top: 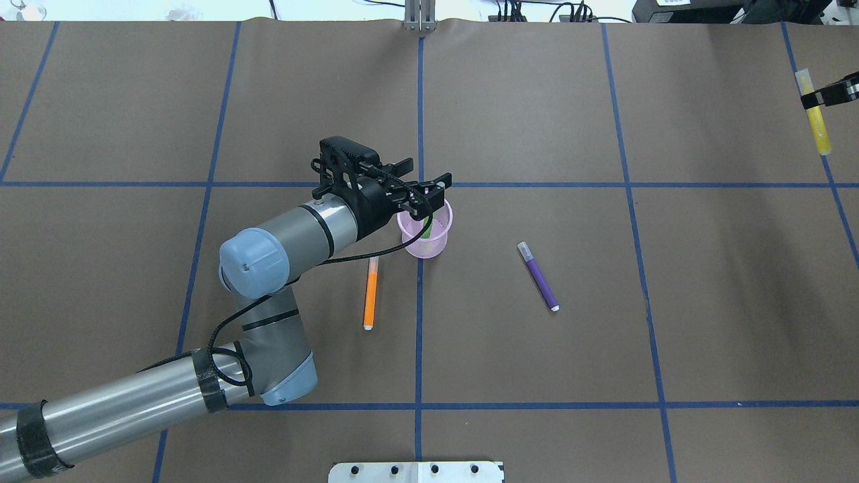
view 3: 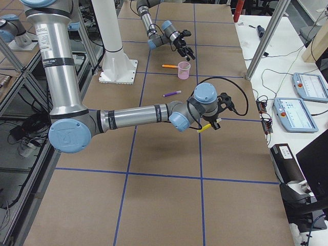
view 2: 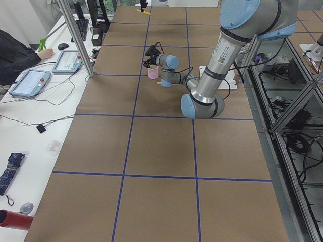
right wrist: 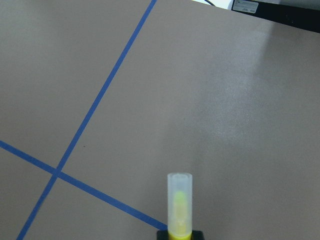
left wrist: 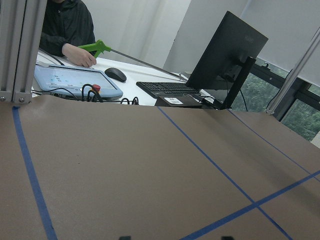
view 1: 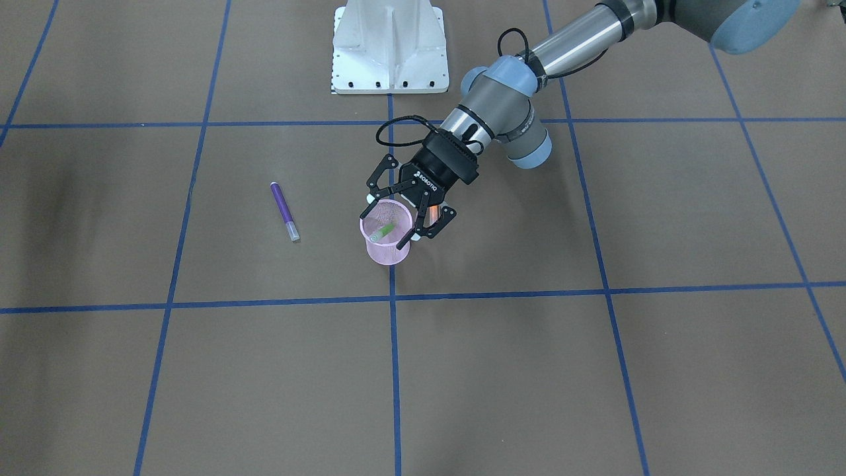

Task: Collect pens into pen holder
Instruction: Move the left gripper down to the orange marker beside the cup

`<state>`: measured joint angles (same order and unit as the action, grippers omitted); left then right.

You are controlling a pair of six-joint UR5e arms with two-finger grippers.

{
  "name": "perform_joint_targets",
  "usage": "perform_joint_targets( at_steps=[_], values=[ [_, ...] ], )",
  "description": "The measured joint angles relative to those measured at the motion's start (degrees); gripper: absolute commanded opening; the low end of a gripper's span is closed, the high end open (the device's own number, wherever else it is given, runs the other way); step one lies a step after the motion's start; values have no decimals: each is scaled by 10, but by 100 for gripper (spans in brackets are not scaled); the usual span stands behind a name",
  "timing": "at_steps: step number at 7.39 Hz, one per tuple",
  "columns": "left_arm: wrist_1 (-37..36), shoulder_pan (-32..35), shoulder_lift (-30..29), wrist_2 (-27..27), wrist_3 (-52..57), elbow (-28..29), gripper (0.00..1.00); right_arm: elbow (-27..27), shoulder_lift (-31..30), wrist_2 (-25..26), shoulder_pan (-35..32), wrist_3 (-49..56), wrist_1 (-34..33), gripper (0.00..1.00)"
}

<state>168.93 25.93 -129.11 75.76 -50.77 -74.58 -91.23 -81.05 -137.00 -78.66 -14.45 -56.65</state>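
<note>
- The green pen stands slanted inside the pen holder. It leans against the mesh with a pale end uppermost.
- The orange pen lies flat, its long axis running near to far from the robot. Its pale cap end points away from the robot, past the holder's side.
- The purple pen lies flat on a diagonal. Its translucent cap points away from the robot and toward the holder, well apart from it on the robot's right.
- A yellow pen runs roughly near to far in the overhead view. Its clear cap pokes out ahead of the right wrist camera.
- The left gripper hangs right over the holder's mouth with its fingers spread apart. It grips nothing, and the green pen sits below and between them. The orange pen lies on the robot's side of this gripper.
- The right gripper is clamped across the yellow pen near its capped end, far out to the robot's right.
- The table is covered in brown paper marked with a grid of blue tape. The robot's white base plate sits at its edge.
- Beyond the table, a white bench carries teach pendants, a monitor, a keyboard and a mouse. A person in a dark sleeve sits there, holding a green tool.
</note>
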Motion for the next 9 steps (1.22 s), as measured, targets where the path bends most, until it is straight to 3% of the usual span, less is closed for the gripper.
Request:
perform_joint_targets(
  at_steps=[2, 3, 6, 9],
  values=[
    [-44, 14, 0, 36, -49, -10, 92, -24, 7, 2, 0, -21, 2, 0],
    [-106, 35, 0, 79, -84, -36, 92, -33, 13, 3, 0, -38, 11, 0],
    [-440, 89, 2, 189, -138, -196, 92, -38, 24, 6, 0, -125, 94, 0],
    [-651, 96, 3, 247, -142, -265, 92, -38, 27, 36, 5, -161, 145, 0]
  ],
)
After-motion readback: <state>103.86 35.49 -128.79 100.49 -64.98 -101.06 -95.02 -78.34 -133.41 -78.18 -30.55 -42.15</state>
